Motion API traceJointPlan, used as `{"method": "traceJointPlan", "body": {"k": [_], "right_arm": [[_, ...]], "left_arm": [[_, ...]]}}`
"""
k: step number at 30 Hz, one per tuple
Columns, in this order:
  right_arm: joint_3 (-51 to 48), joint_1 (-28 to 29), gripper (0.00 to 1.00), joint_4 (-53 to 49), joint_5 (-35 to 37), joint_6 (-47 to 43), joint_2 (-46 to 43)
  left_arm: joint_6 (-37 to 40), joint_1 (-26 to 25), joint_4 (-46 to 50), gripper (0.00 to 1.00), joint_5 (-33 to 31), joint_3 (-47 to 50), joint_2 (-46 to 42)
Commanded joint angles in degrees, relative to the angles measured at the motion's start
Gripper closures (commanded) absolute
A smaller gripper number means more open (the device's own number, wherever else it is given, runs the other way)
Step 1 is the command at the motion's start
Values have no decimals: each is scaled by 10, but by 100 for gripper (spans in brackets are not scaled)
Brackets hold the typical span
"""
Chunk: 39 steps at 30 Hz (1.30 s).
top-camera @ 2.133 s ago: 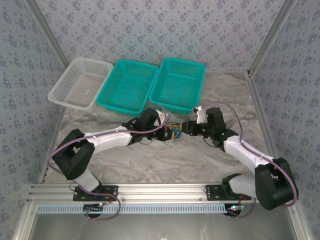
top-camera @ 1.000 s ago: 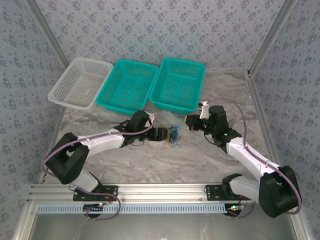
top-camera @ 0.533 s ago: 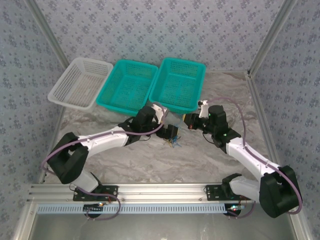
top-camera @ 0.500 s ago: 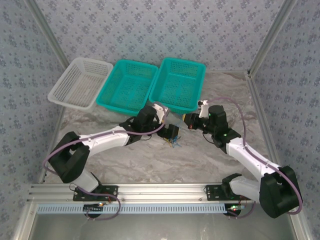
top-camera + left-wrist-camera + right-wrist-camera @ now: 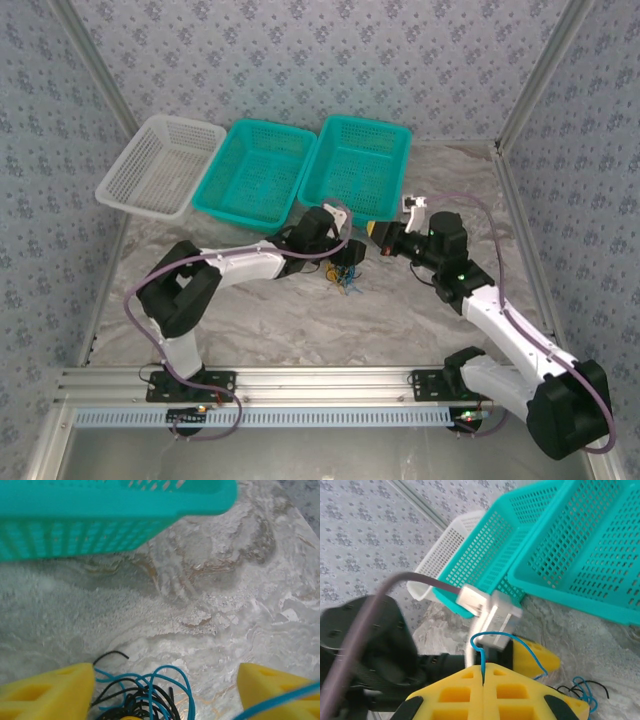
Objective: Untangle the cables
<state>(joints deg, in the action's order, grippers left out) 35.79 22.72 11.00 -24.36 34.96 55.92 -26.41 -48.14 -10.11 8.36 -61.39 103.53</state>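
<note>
Cables (image 5: 345,281), a small knot of black, blue and orange-yellow wire, lie on the marbled table (image 5: 300,320) just on the near side of the right-hand teal basket (image 5: 352,213). Between the knot and that basket's near wall, the left pincer (image 5: 349,257) hangs over the tangle with its yellow fingers (image 5: 50,692) spread wide, one on each side, clamping nothing; a blue line crosses its right finger. Off the basket's near right corner, the right pincer (image 5: 381,243) is pressed together on a single blue strand (image 5: 478,649), which loops up out of the seam between its pads (image 5: 450,695) and trails back down toward the knot. The step in hand looks like drawing that strand free while the other arm anchors the bulk. To do it well, the left pincer should come down and close on the black and orange part of the knot, not on the blue strand, since biting that would lock it. The right pincer should then pull slowly and low, away from the basket's corner, pausing if the whole knot lifts or slides. Thin wire can slip from the pads. The basket's mesh wall sits close behind, where a stray loop could snag.
</note>
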Motion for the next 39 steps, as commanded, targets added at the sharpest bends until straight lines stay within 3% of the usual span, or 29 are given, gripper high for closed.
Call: {"method": "traceJointPlan", "body": {"k": [1,4,13,18,24,39], "right_arm": [[27,3,100,25,16,-11,-21],[36,0,100,40,37,-21,-30],[75,-35,100,76,122,-58,-73],[120,-74,100,51,128,-65,-81],[138,-113,100,35,184,-59,-101],[178,-269,100,-67,243,-23,-149]], "left_arm": [[-22,-4,11,42,3,-19,15],[-31,-4,15,53,6,-18,22],[-65,-4,33,58,10,-20,51],[-69,-4,35,55,4,-18,51],[-72,-5,38,54,2,-19,53],[-84,-3,53,47,-33,-11,45]]}}
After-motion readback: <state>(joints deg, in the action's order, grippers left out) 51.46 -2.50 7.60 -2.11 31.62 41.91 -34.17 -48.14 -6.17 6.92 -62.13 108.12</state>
